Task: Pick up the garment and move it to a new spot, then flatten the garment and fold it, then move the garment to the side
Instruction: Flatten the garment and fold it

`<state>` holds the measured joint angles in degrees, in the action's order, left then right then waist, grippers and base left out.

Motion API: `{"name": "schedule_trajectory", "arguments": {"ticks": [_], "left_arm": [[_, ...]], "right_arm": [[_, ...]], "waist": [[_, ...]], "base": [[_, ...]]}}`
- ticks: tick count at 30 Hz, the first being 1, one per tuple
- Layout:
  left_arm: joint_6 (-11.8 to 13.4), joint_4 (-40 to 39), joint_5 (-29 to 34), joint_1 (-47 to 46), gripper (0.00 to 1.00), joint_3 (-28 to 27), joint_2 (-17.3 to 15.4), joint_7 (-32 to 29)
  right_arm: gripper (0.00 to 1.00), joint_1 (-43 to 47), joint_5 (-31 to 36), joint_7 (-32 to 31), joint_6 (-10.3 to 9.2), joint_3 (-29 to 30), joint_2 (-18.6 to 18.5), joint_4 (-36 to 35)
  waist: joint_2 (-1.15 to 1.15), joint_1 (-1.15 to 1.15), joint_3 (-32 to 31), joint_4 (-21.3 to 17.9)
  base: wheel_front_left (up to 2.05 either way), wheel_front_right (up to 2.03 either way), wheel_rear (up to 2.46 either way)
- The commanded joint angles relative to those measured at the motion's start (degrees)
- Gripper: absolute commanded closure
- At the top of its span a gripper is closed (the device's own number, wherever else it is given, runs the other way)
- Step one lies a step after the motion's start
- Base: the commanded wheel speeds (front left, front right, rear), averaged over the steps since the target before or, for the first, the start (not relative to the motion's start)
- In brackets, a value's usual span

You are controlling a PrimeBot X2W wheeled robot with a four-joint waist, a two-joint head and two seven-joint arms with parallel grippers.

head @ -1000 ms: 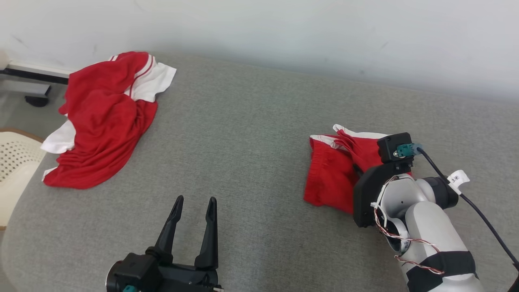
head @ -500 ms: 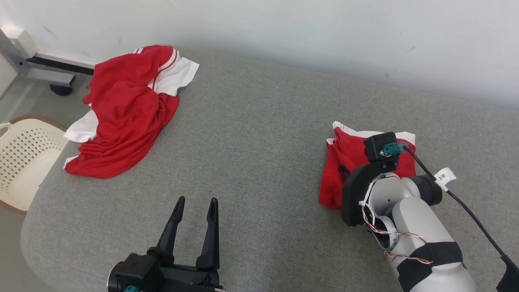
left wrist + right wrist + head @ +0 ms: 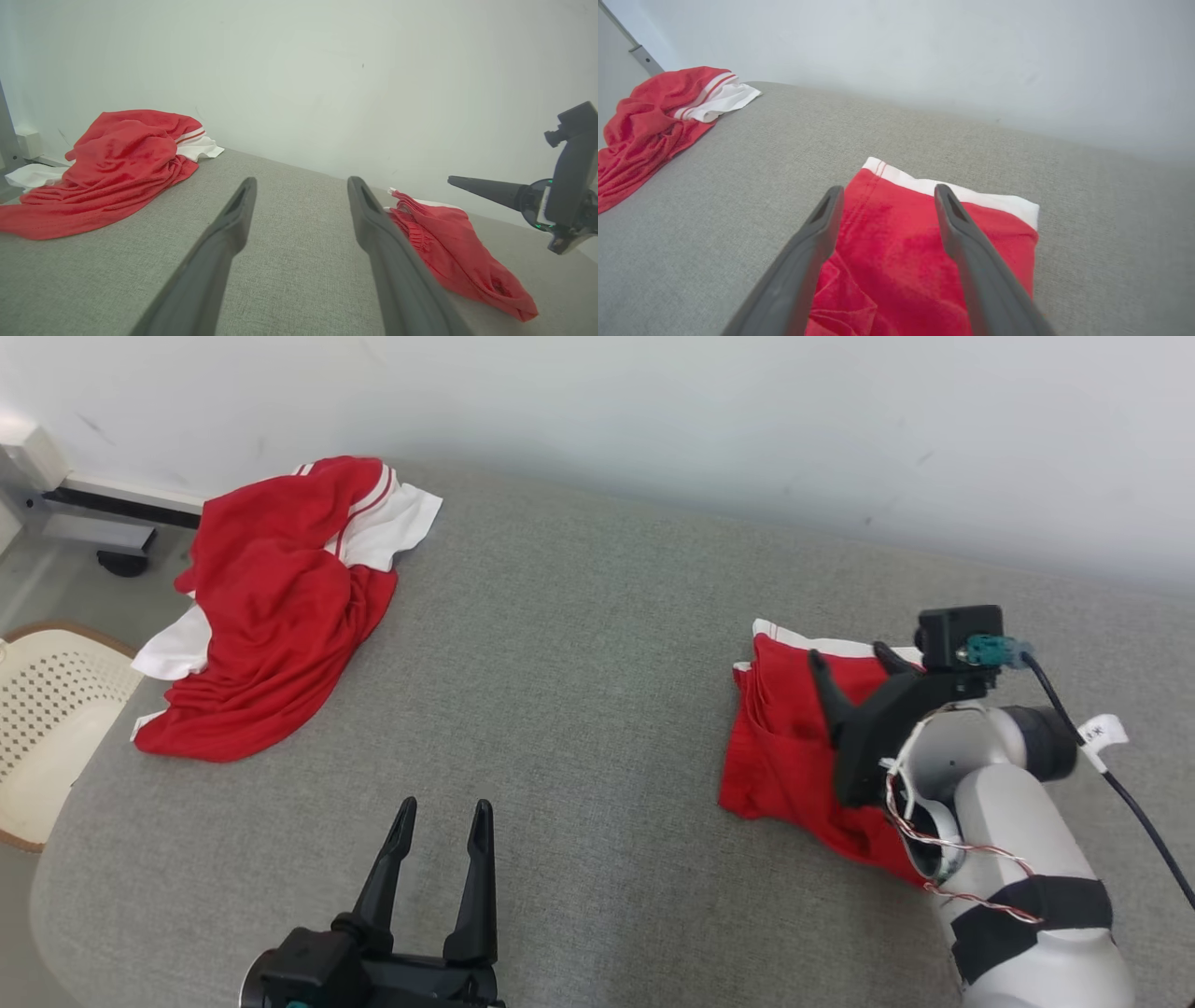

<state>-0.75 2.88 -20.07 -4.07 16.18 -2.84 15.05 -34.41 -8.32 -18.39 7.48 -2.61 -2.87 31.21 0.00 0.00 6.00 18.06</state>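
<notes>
The garment (image 3: 775, 747) is a small red piece with a white hem, lying folded on the right side of the grey cushion (image 3: 579, 691). My right gripper (image 3: 850, 655) hovers over it, open, with nothing between its fingers. In the right wrist view the garment (image 3: 901, 252) lies flat beneath the spread right gripper (image 3: 888, 189), white hem at the far edge. My left gripper (image 3: 444, 805) is open and empty near the front edge, well left of the garment. The left wrist view looks between the left gripper (image 3: 302, 179) at the garment (image 3: 448, 242) to the right.
A second, crumpled red and white garment (image 3: 271, 616) lies at the far left of the cushion, also in the left wrist view (image 3: 107, 158). A cream perforated basket (image 3: 47, 709) stands off the left edge. A metal frame with a caster (image 3: 93, 513) sits by the wall.
My right gripper has opened, let go of the folded garment and lifted off it. The garment now lies flatter. The head camera has shifted; the left gripper has not moved.
</notes>
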Motion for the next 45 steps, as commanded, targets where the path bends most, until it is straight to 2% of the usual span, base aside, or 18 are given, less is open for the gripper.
{"name": "schedule_trajectory", "arguments": {"ticks": [1,5,6,7,8,9,10,16,21,32,38,39,40,41,45], "left_arm": [[-0.1,0.0,0.5,0.7,0.00,-0.2,-0.1,0.2],[0.0,-0.1,0.3,0.9,0.00,0.2,-0.1,0.2],[0.0,-0.1,0.2,0.8,0.00,0.3,-0.1,0.2],[-0.1,0.0,0.1,0.7,0.00,0.4,-0.1,0.2],[-0.1,0.0,0.1,0.5,0.00,0.6,-0.1,0.2],[-0.2,0.1,0.1,0.3,0.00,0.8,-0.1,0.2],[-0.3,0.2,0.3,0.1,0.00,0.9,-0.1,0.2],[-1.8,0.9,0.7,-0.5,0.00,2.0,-0.1,0.2],[-2.8,1.3,1.0,-0.5,0.00,2.6,-0.1,0.2],[-3.1,1.7,0.4,-0.3,0.00,2.6,-0.1,0.2],[-2.9,1.7,0.9,0.2,0.00,2.0,-0.1,0.2],[-2.9,1.7,1.1,0.4,0.00,1.8,-0.1,0.2],[-3.0,1.7,1.2,0.5,0.00,1.7,-0.1,0.2],[-3.2,1.7,1.4,0.5,0.00,1.6,-0.1,0.2],[-4.2,1.5,2.6,0.9,0.00,1.1,-0.4,0.2]], "right_arm": [[0.00,1.5,2.1,0.3,0.02,1.6,0.0,-0.4],[0.00,4.1,7.4,0.6,0.02,4.8,0.0,-0.7],[0.03,4.8,7.9,0.5,0.02,5.0,0.0,-0.3],[0.26,5.2,8.5,0.8,0.02,5.2,0.0,0.2],[0.69,5.5,8.8,1.1,0.02,5.2,0.0,0.8],[0.99,5.8,9.2,1.6,0.02,5.1,0.0,1.3],[1.00,5.9,9.4,2.2,0.02,4.9,0.0,2.0],[1.00,4.3,8.0,4.4,0.02,1.1,0.0,7.4],[1.00,3.2,4.8,3.6,0.02,-5.5,0.0,9.9],[1.00,4.2,-4.0,1.3,0.02,-20.7,0.0,7.3],[1.00,3.1,-6.3,2.1,0.02,-21.6,-0.1,4.0],[0.79,3.0,-6.3,2.4,0.02,-20.8,0.0,3.3],[0.52,3.0,-6.3,2.9,0.01,-20.1,0.0,2.5],[0.00,3.2,-6.3,3.4,0.01,-18.7,-0.1,1.6],[0.00,6.2,-4.4,5.7,0.02,-13.4,0.0,-2.6]], "waist": [[0.00,0.00,-0.5,-0.7],[0.00,0.00,-0.6,-1.2],[0.00,0.00,-0.6,-1.1],[0.00,0.00,-0.5,-1.1],[0.00,0.00,-0.4,-1.0],[0.00,0.00,-0.2,-0.7],[0.00,0.00,-0.1,-0.5],[0.00,0.00,0.5,2.1],[0.00,0.00,0.6,3.9],[0.00,0.00,0.1,5.3],[0.00,0.00,-0.5,4.2],[0.00,0.00,-0.7,3.9],[0.00,0.00,-0.9,3.5],[0.00,0.00,-1.1,3.1],[0.00,0.00,-2.2,0.8]], "base": [[0.00,0.00,0.00],[0.00,0.00,0.00],[0.00,0.00,0.00],[0.00,0.00,0.00],[0.00,0.00,0.00],[0.00,0.00,0.00],[0.00,0.00,0.00],[0.00,0.00,0.00],[0.00,0.00,0.00],[0.00,0.00,0.00],[0.00,0.00,0.00],[0.00,0.00,0.00],[0.00,0.00,0.00],[0.00,0.00,0.00],[0.00,0.00,0.00]]}}
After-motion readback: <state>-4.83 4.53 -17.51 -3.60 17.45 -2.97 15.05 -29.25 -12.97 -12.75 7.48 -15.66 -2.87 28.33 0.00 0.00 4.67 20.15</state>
